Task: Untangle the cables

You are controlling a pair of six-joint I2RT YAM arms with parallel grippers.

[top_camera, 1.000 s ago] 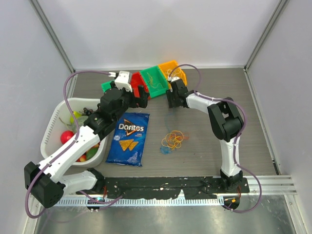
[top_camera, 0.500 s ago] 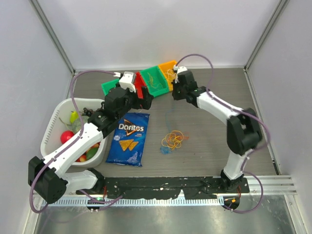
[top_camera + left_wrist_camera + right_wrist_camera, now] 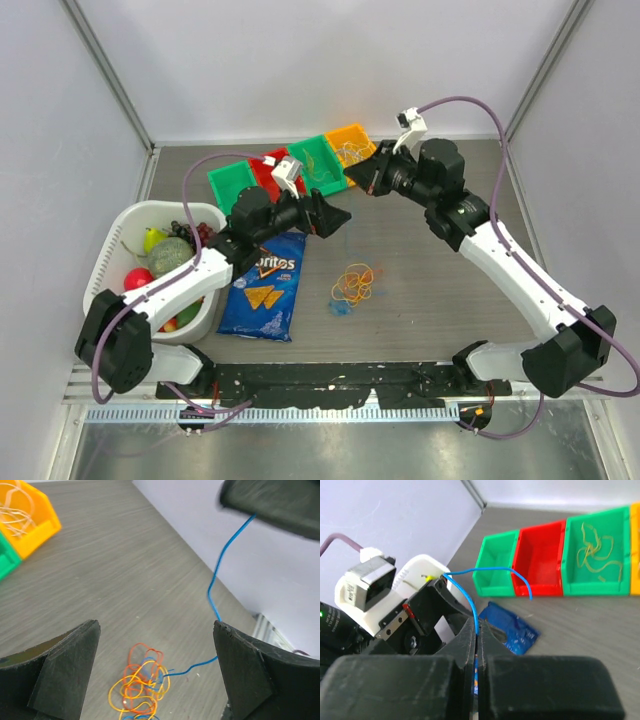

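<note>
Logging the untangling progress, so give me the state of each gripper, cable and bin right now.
right gripper: shut on blue cable, raised
left gripper: open, empty
blue cable: lifted, lower end in the tangle
tangle: lying on table
red bin: empty
orange bin: holds pale strands

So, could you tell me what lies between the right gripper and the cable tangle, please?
One blue cable, pinched in the right gripper, hangs down to the tangle; the left wrist view shows it.

Your grey table (image 3: 430, 290) carries, from left to right, a white basket (image 3: 108, 255), a blue Doritos bag (image 3: 265, 290) and the cables (image 3: 353, 285) (a small tangle, near the middle); a row of bins (image 3: 320, 165) sits along the far edge.
</note>
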